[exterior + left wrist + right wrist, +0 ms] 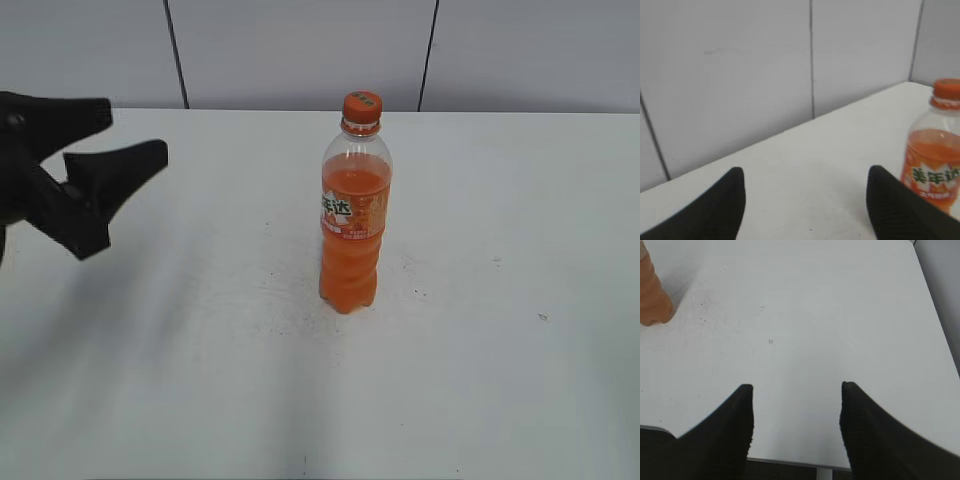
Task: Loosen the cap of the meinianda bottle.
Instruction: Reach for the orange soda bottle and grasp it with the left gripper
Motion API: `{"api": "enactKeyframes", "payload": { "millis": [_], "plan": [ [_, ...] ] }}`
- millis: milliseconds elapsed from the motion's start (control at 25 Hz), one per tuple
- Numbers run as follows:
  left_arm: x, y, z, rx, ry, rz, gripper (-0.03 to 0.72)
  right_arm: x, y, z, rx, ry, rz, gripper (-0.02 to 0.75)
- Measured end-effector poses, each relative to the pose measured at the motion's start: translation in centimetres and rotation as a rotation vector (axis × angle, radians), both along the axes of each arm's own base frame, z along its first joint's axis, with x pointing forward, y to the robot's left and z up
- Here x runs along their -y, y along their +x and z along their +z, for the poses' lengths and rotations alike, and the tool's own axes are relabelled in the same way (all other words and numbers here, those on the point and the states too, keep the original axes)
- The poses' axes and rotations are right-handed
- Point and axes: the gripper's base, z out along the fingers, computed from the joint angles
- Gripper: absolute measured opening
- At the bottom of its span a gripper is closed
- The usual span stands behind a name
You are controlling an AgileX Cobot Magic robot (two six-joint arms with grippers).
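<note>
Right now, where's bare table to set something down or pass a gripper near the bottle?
Bare table on all sides of the meinianda bottle: a wide patch to its right out to the edge, the near strip in front, a band behind it to the wall. Its left side is bare too, but the open left gripper hovers there. Right gripper is open over bare table.

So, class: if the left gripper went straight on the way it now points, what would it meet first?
Probably nothing on the table. The left gripper is open, and the meinianda bottle stands off to the right of its line. Straight ahead lie bare table and then the grey wall, though depth is uncertain.
</note>
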Motion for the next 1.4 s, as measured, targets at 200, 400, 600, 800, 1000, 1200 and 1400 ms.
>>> {"api": "enactKeyframes", "payload": {
  "millis": [200, 400, 600, 800, 1000, 1200, 1400],
  "plan": [
    [-0.1, 1.1, -3.5, -0.029, 0.009, -0.199, 0.468, 0.0, 0.0, 0.0, 0.000, 0.000, 0.000, 0.419],
    [-0.5, 3.0, -6.2, -0.104, 0.049, -0.271, 0.468, 0.0, 0.0, 0.0, 0.000, 0.000, 0.000, 0.419],
    [0.6, 5.5, -7.2, -0.072, 0.043, -0.466, 0.569, 0.0, 0.0, 0.0, 0.000, 0.000, 0.000, 0.419],
    [2.0, 8.3, -9.8, -0.134, 0.053, -0.602, 0.637, 0.0, 0.0, 0.0, 0.000, 0.000, 0.000, 0.419],
    [4.9, 10.9, -11.0, -0.128, 0.075, -0.726, 0.634, 0.0, 0.0, 0.0, 0.000, 0.000, 0.000, 0.419],
    [8.1, 12.1, -12.0, -0.110, 0.084, -0.814, 0.617, 0.0, 0.0, 0.0, 0.000, 0.000, 0.000, 0.419],
    [11.1, 13.1, -12.6, -0.111, 0.070, -0.876, 0.596, 0.0, 0.0, 0.0, 0.000, 0.000, 0.000, 0.419]
  ]
}}
